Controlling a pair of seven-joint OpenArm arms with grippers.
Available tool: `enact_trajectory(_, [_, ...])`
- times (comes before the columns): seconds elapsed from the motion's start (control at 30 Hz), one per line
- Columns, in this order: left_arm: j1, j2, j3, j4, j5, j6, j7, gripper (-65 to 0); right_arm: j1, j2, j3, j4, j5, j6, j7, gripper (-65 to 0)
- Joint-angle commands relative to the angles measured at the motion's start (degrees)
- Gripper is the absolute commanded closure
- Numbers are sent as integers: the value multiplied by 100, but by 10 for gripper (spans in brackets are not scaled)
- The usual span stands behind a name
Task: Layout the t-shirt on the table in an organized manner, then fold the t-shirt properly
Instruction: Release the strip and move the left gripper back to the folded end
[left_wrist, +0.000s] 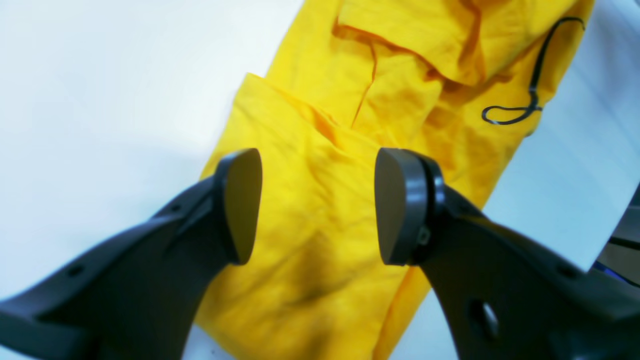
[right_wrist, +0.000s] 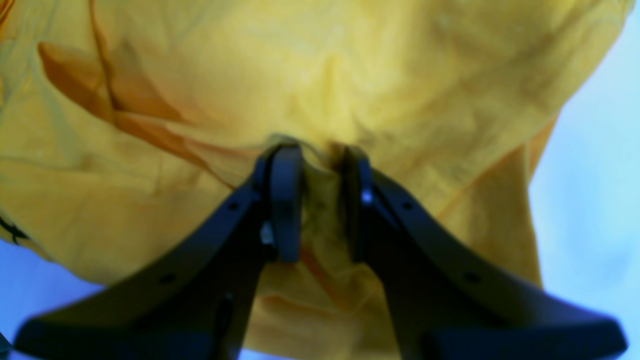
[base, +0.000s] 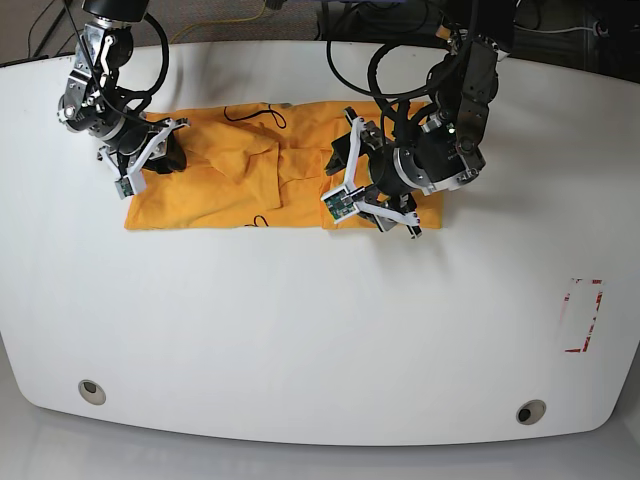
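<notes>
The t-shirt (base: 240, 180) lies folded into a long band across the far part of the table (base: 300, 330). The left gripper (left_wrist: 317, 205) hangs over the band's right end with its jaws spread wide and nothing between them, cloth showing below the gap. The right gripper (right_wrist: 320, 200), at the band's left end, pinches a bunched ridge of the fabric between nearly closed jaws. From the base view, the left arm covers the shirt's right edge, and the right wrist view is somewhat blurred.
</notes>
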Motion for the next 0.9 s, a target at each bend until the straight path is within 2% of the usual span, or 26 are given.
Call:
enact_trajectory(0.0, [-142,1,-271,136,-38,-3,-79,-338,-52,34,-6,-12,-185,-7,-396,-138])
enact_trajectory(0.23, [-150,1,-1677,92,-29,-3,-106,-336,-34,34,3,-12,-177,-7,-396,-138])
enact_trajectory(0.4, [-115,-8,-2486,48,-29,-3,-114,-256,-25,34,3,-12,-177,-7,-396,-136])
enact_trajectory(0.53, [-45,-237,-2574,-163,-29,-3,-114,-147,-25,34,3,-12,-177,-7,-396,-136])
enact_trajectory(0.63, [25,-307,-2574,-356,-38,-3,-176,-103,-25,25,3,-12,-177,-7,-396,-136])
enact_trajectory(0.87, [140,-333,-2574,-919,-11,-3,-501,-97,-25,16,3,-12,-177,-7,-396,-136])
